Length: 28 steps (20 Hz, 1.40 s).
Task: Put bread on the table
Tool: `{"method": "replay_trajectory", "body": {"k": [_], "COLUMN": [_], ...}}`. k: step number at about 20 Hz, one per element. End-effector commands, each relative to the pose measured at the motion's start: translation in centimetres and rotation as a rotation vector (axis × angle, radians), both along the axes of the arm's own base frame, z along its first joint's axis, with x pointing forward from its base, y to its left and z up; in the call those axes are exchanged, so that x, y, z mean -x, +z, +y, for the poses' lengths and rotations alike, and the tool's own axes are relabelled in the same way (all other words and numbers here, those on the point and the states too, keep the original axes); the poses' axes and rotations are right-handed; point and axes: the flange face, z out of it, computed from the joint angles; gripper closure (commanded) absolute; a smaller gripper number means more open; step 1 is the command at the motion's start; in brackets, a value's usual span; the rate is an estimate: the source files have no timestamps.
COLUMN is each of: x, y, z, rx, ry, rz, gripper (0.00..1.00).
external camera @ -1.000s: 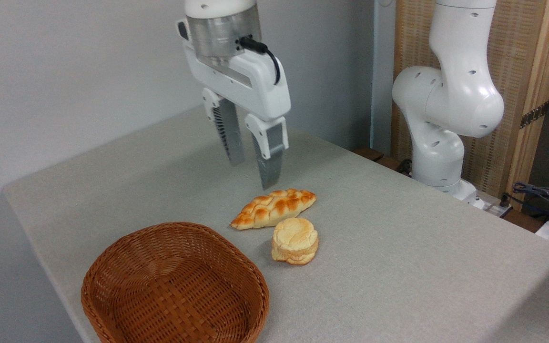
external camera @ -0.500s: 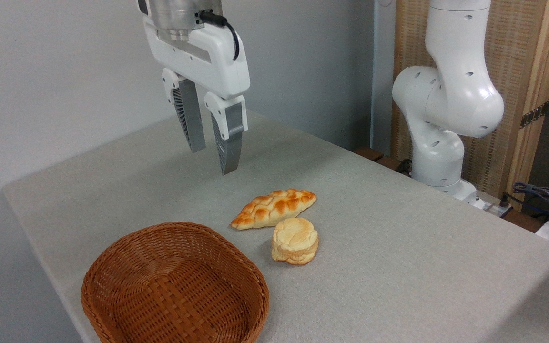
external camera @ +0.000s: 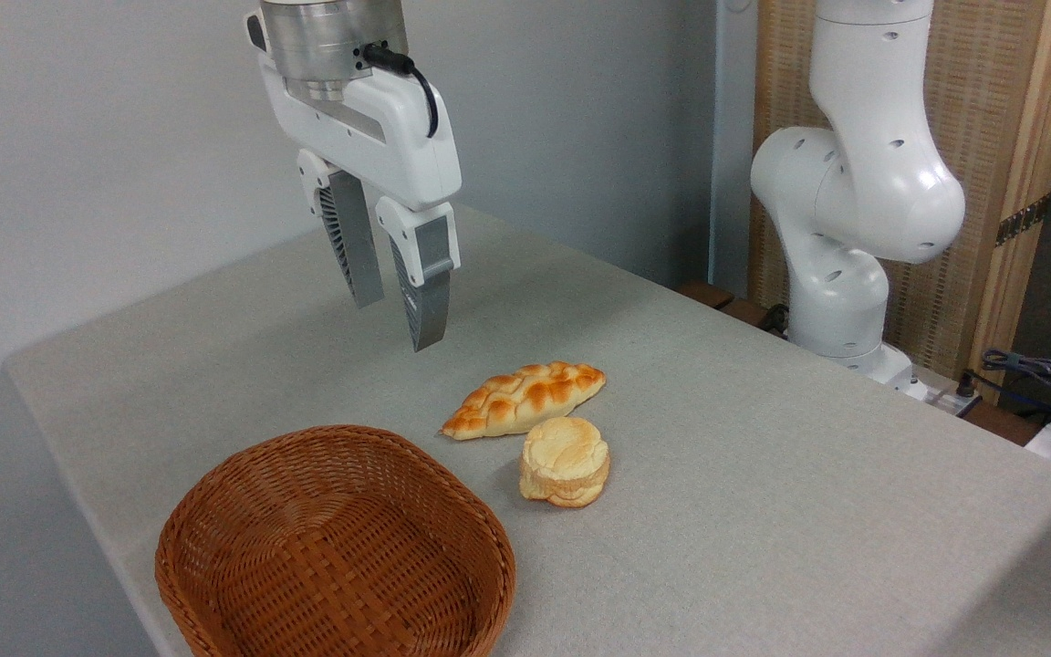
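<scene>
The bread (external camera: 566,461), a small round pale-yellow bun, lies flat on the light grey table (external camera: 763,474), just right of the wicker basket. My gripper (external camera: 396,324) hangs in the air up and to the left of the bun, well apart from it. Its two fingers stand open with nothing between them.
A golden-brown braided loaf (external camera: 524,399) lies on the table right behind the bun. An empty brown wicker basket (external camera: 334,547) sits at the front left near the table's edge. The arm's white base (external camera: 854,228) stands at the back right, with cables (external camera: 1045,379) beside it.
My gripper has moved to the left, away from above the braided loaf, rising at first and then dipping slightly. Both breads and the basket have stayed put.
</scene>
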Motion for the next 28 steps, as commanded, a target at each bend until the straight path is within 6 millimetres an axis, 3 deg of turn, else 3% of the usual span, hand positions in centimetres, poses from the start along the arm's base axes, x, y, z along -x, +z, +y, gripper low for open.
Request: {"method": "replay_trajectory", "body": {"k": [1,13,28], "x": [-0.2,-0.8,-0.5], "y": [0.4,1.0,0.8], "z": [0.5,-0.9,-0.1], "rx": [0.01,-0.042,-0.05], "ry": [0.017,-0.019,-0.009], "rz": [0.0,0.007,0.026], "gripper": [0.0,0.0,0.0]}}
